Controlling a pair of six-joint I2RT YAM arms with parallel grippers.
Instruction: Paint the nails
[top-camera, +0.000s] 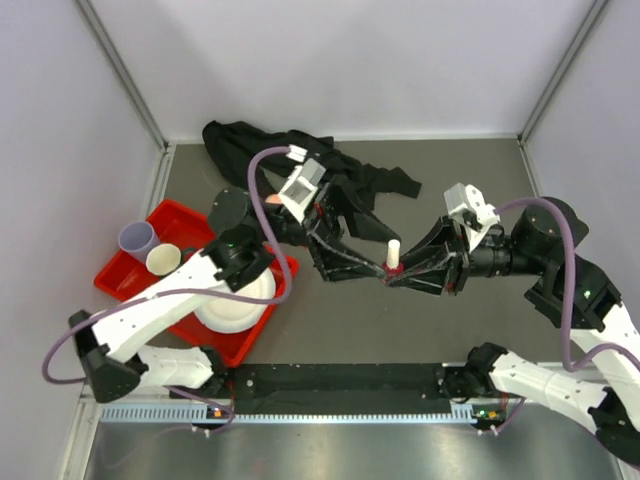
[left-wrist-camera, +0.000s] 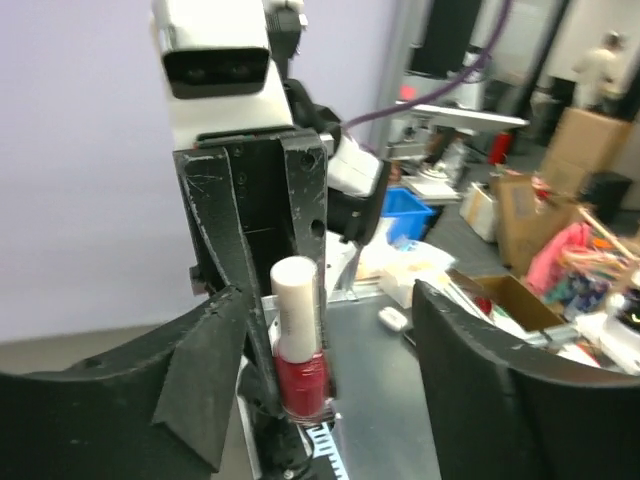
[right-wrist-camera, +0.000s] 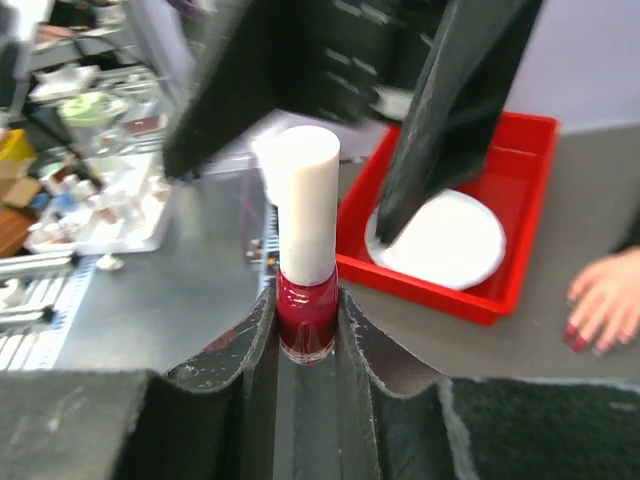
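Right gripper (right-wrist-camera: 305, 310) clamps the upright polish bottle (right-wrist-camera: 305, 335), cap (right-wrist-camera: 305, 200) between parted jaws of the left gripper (left-wrist-camera: 325, 300); nails (right-wrist-camera: 580, 338) lie leftward.

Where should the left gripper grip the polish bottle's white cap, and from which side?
Grip the white cap across its round sides, from the side opposite the right gripper: it stands upright and bare, while that gripper clamps the red bottle below.

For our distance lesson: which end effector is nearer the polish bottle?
Right. The right end effector is shut on the bottle; the left end effector stands open around its cap.
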